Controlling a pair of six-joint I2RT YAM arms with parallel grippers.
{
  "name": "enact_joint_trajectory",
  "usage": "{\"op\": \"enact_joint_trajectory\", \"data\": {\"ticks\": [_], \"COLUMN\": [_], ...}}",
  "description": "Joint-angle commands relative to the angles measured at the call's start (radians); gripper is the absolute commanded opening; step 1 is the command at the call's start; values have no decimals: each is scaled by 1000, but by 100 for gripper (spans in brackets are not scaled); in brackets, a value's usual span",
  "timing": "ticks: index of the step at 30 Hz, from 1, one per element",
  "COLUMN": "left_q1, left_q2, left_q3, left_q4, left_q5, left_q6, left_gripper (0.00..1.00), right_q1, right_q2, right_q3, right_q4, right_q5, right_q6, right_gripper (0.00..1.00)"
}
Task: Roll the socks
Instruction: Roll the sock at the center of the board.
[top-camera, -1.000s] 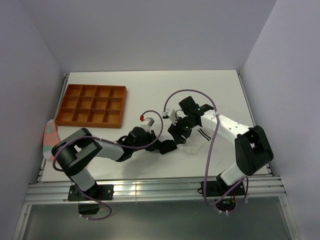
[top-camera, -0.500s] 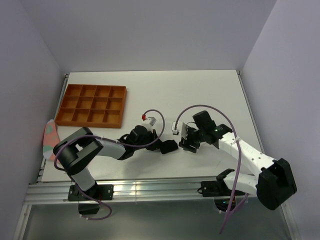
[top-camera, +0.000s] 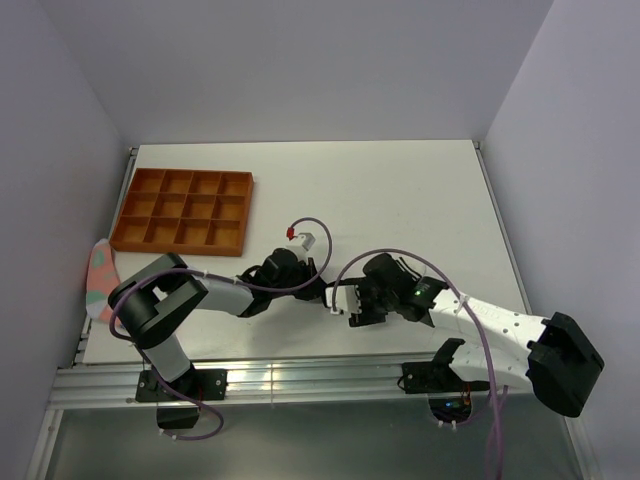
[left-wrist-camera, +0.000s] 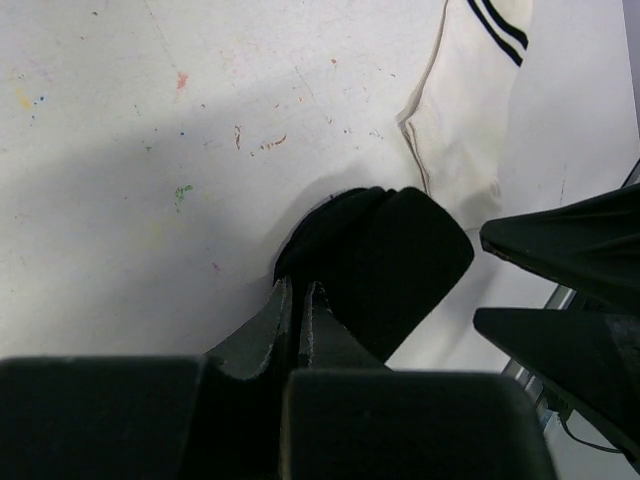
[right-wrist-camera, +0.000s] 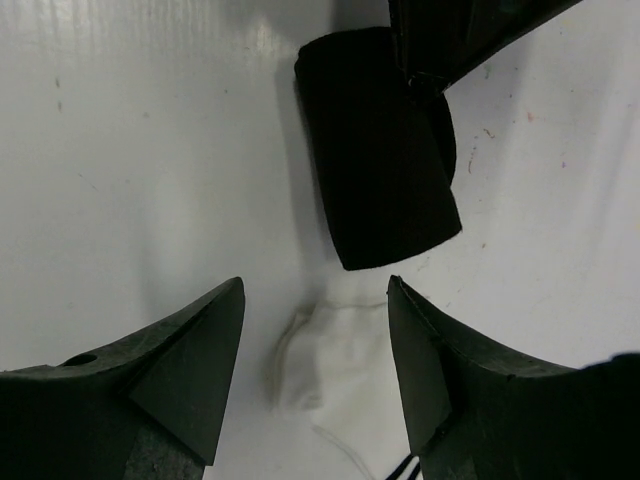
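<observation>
The black sock (left-wrist-camera: 385, 255) is rolled into a short bundle on the white table; it also shows in the right wrist view (right-wrist-camera: 380, 150). My left gripper (left-wrist-camera: 297, 295) is shut on the roll's edge, and it shows in the top view (top-camera: 318, 287). The white sock (left-wrist-camera: 455, 130) lies flat beside the roll, its black-striped cuff pointing away. Its toe end (right-wrist-camera: 335, 365) lies just short of the roll. My right gripper (right-wrist-camera: 315, 288) is open and empty, its fingers straddling that toe end just short of the roll. In the top view the right gripper (top-camera: 347, 303) hides both socks but for the white one's striped cuff.
An orange compartment tray (top-camera: 180, 210) sits at the back left. A pink fabric piece with teal patches (top-camera: 100, 275) lies at the table's left edge. The metal rail (top-camera: 300, 380) runs along the near edge, close behind both grippers.
My right arm has swung toward the near side, and its gripper has moved a little the same way. My left gripper has stayed on the roll.
</observation>
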Motion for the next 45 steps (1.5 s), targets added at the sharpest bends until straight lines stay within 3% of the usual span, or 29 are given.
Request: {"op": "enact_joint_trajectory", "data": {"ticks": [1, 16, 34, 45], "left_q1": [-8, -8, -8, 32], "left_q2": [50, 58, 61, 21], "left_q3": [-11, 0, 18, 1], "left_q4": [-166, -178, -196, -116], "left_q5": [1, 14, 54, 126], "left_q6": [51, 55, 90, 13], "left_gripper": [0, 0, 0, 0], "right_q1": [23, 117, 126, 124], "right_q2": [-19, 51, 245, 331], "right_q3": [-24, -76, -15, 139], "right_q4": [134, 270, 294, 90], "right_q5": [86, 180, 232, 148], "right_q6": [-63, -151, -174, -43], "right_gripper": [66, 67, 64, 41]}}
